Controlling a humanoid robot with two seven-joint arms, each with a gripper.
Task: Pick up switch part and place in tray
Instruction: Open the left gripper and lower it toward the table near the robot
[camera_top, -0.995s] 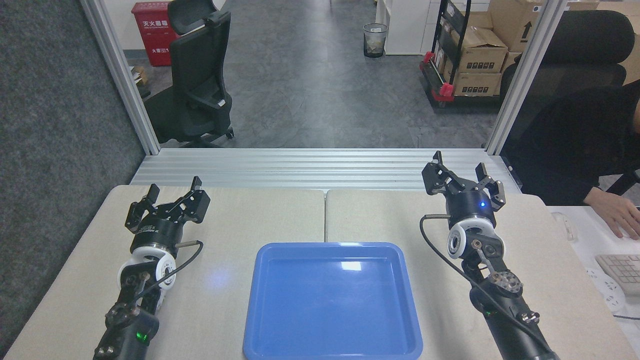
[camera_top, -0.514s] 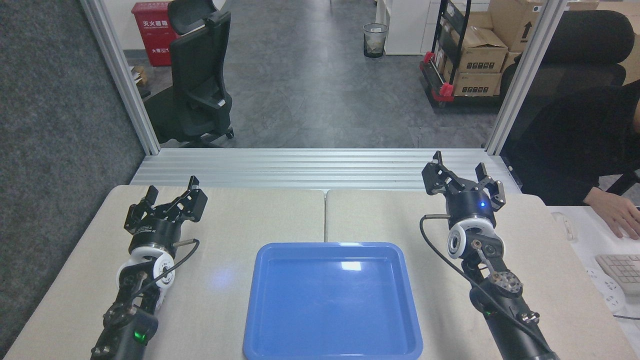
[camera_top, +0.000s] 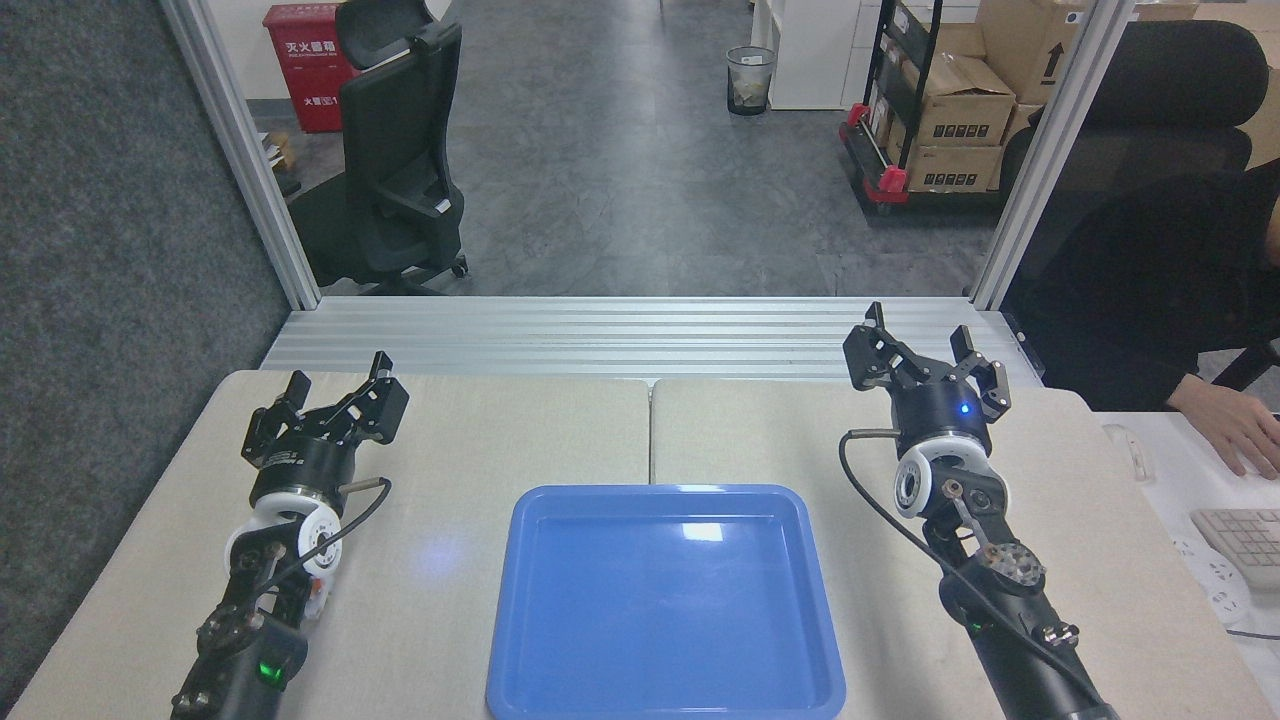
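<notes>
A glossy blue tray (camera_top: 530, 640) lies at the front middle of the table, with nothing in it. The switch part is out of view. My left gripper (camera_top: 338, 378) hovers over the table's left half, left of the tray, open with nothing between its fingers. My right gripper (camera_top: 920, 338) stands near the table's far right edge, also open and holding nothing.
The beige table (camera_top: 600, 430) has a seam down its middle and a ribbed aluminium ledge (camera_top: 640, 335) behind it. To the right a person's hand (camera_top: 1230, 420) rests by a keyboard (camera_top: 1245, 540) on a white desk. Black office chairs and stacked boxes stand beyond.
My left arm has shifted very slightly to the left, its gripper still open. The right arm and tray have not moved.
</notes>
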